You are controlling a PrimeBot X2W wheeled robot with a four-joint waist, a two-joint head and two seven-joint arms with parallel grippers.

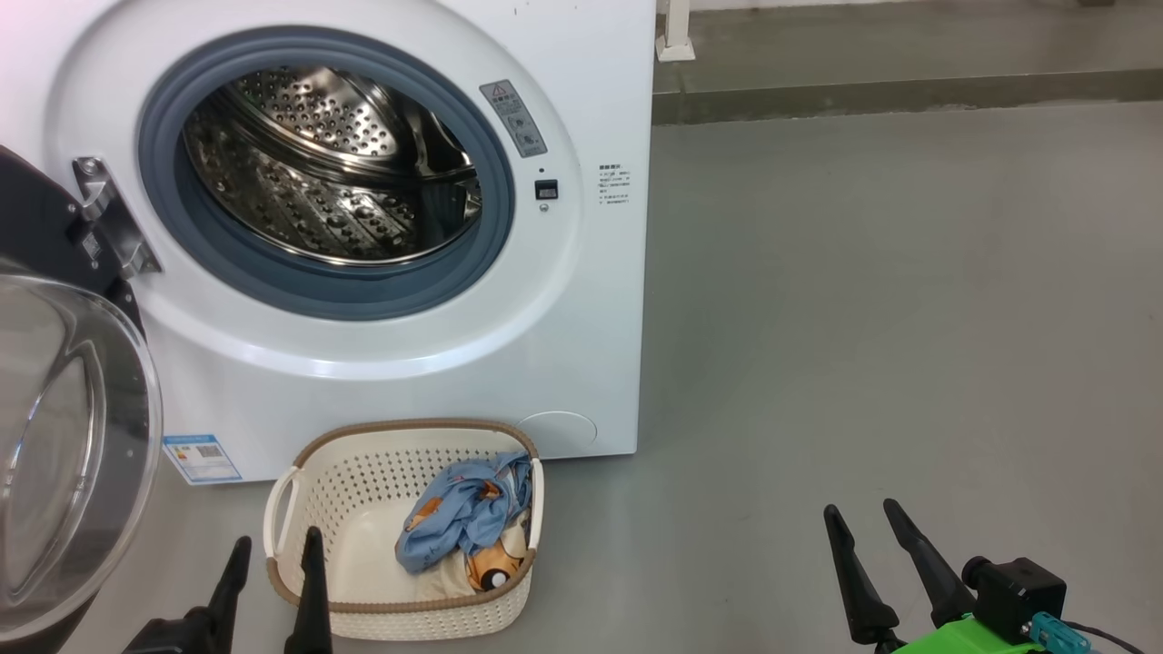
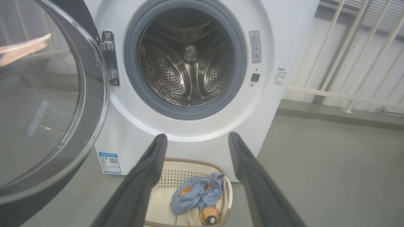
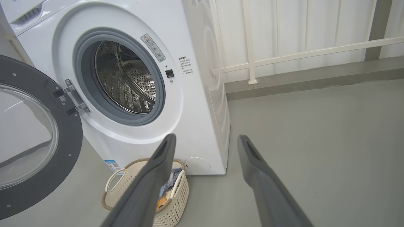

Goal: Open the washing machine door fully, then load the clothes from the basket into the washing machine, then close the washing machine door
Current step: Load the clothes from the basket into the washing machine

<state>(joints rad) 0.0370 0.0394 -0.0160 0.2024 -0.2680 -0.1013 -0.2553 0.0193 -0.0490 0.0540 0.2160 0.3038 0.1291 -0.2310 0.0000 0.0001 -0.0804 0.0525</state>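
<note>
Round glossy black washing machine door hangs open at left; soft blue and cream clothes bunch at the right end of the cream perforated plastic basket, before the white front-loading washing machine; left gripper and right gripper both spread, empty; best to pinch the blue crest deeply.

The head view looked forward and down from high up, facing the washer nearly square-on, with the basket close below and the door cut off at the left edge. The left wrist view sat lower and nearer, looking straight into the drum along its own fingers, with the basket at the bottom edge. The right wrist view stood off to the right and faced the washer at a slant, so its side panel showed. All three views shared the drum, door and basket. Both wrist views also took in the railing.
</note>
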